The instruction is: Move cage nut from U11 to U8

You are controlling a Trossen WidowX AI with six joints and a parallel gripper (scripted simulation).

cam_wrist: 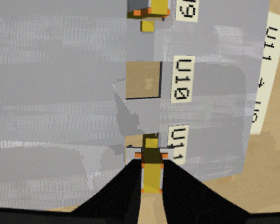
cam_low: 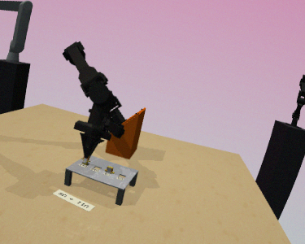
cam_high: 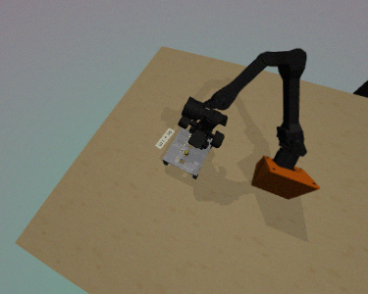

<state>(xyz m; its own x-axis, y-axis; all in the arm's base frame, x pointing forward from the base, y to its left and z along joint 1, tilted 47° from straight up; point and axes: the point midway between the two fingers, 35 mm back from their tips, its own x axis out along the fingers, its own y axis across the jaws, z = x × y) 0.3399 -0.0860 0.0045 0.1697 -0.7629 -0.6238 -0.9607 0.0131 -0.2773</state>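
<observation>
The rail plate (cam_high: pixel 199 158) (cam_low: pixel 80 171) (cam_wrist: pixel 60 100) stands on short legs. My gripper (cam_low: pixel 85 159) (cam_wrist: pixel 151 167) is shut on the yellow-and-grey cage nut (cam_low: pixel 88 160) (cam_wrist: pixel 152 177) at hole U11. Part of the U11 opening shows beside the nut in the wrist view; whether its wings are free of the plate cannot be told. The other nut (cam_high: pixel 186 152) (cam_low: pixel 110 169) (cam_wrist: pixel 159 6) sits in hole U9. Hole U10 (cam_low: pixel 97 168) (cam_wrist: pixel 143 80) is empty. Hole U8 (cam_high: pixel 182 162) (cam_low: pixel 122 176) is empty, at the far end of the row. In the top view the gripper body hides the fingertips.
A paper label (cam_high: pixel 165 138) (cam_low: pixel 74 200) (cam_wrist: pixel 264 75) lies on the wooden table (cam_high: pixel 110 201) (cam_low: pixel 172 211) beside the plate. The orange arm base (cam_high: pixel 284 178) (cam_low: pixel 128 138) stands on the table, away from the plate. Dark pedestals (cam_low: pixel 283 167) (cam_low: pixel 7 87) stand beyond the table.
</observation>
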